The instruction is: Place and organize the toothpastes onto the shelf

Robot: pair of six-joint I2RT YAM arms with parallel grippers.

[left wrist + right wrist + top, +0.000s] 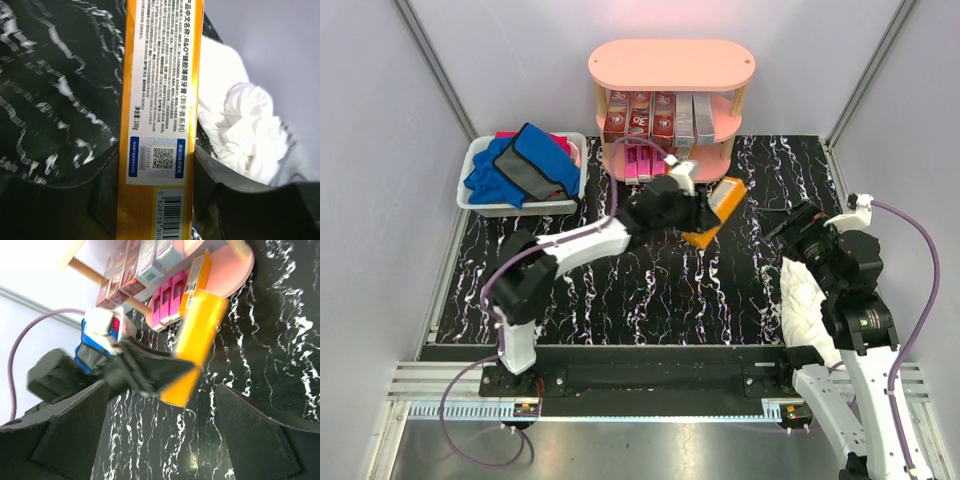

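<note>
Well, left arm (582,243) outstretched, seemingly gripping toothpaste (724,202)

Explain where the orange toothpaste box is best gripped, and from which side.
Grip the orange box across its width, on the half away from the shelf, coming from the arms' side. It is long and slim with flat parallel sides, and the left gripper holds it so, leaving the shelf end free.

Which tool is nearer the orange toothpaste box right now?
Left. The left tool grips the orange toothpaste box in front of the shelf; the right tool stands open to the box's right, apart from it.
</note>
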